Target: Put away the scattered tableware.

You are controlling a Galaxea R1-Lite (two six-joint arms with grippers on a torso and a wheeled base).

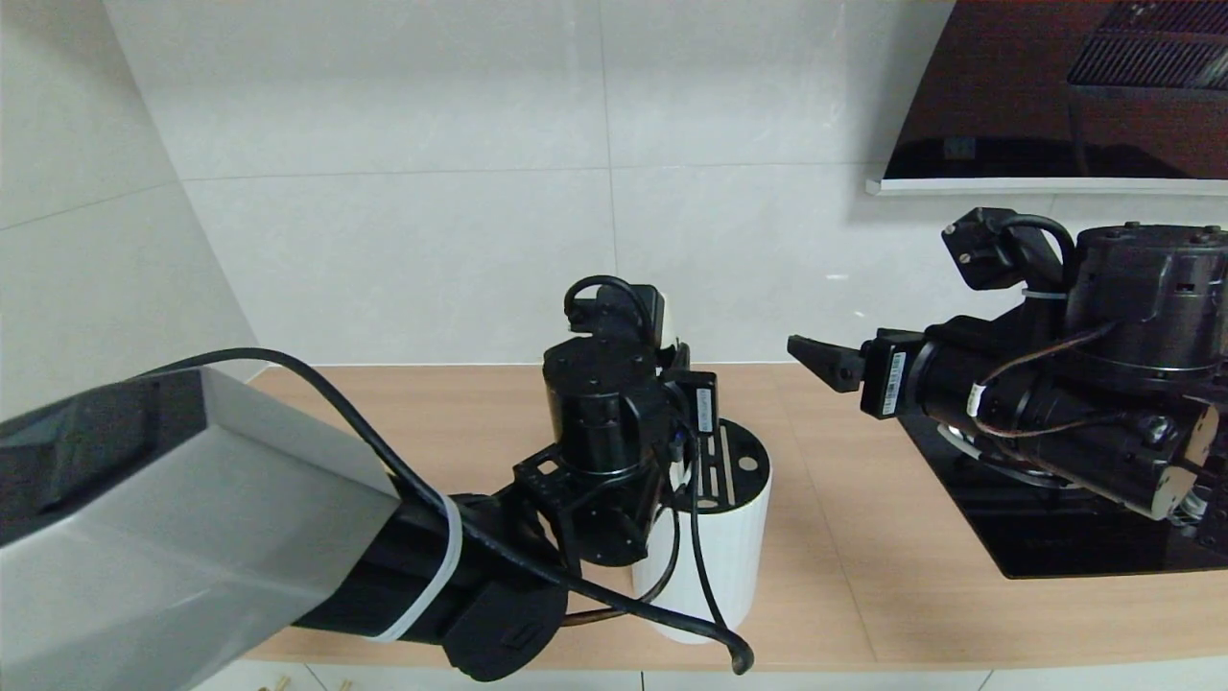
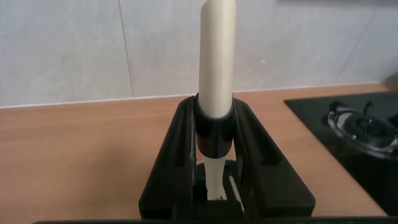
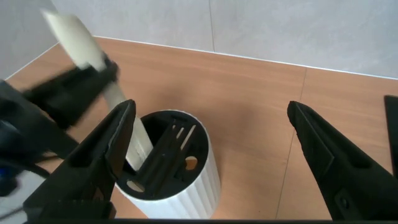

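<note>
left gripper (image 2: 214, 121): jaws clamped on the cream-handled utensil (image 2: 217, 56), with the fingers (image 2: 180, 155) pressed on either side of the lower handle. the rest of the handle rose straight above them in the left wrist view. seen from the right wrist view, the utensil was tilted, its handle leaning away from the holder toward the left arm. below the grip, the utensil's pale flat lower part (image 3: 135, 146) ran down into the black slotted insert (image 3: 165, 155) of the white ribbed holder (image 3: 186, 186). it entered at the side of the insert nearest the left gripper; how deep it reached could not be told.

the holder stood upright on the wooden countertop (image 1: 460, 422), toward its front edge, and was partly covered in the head view by the left wrist.

right gripper (image 3: 210, 107): jaws wide apart and holding nothing, held above the countertop. the holder lay below and between its two black fingers (image 3: 93, 168) in the right wrist view. in the head view it sat higher than the holder and to the robot's right of it, well apart from the utensil and the left gripper.

a black cooktop (image 1: 1055, 547) with a round burner (image 2: 367, 127) was set into the countertop on the robot's right. a pale tiled wall (image 1: 432, 192) stood behind the countertop, and a dark range hood (image 1: 1036, 96) hung above the cooktop
</note>
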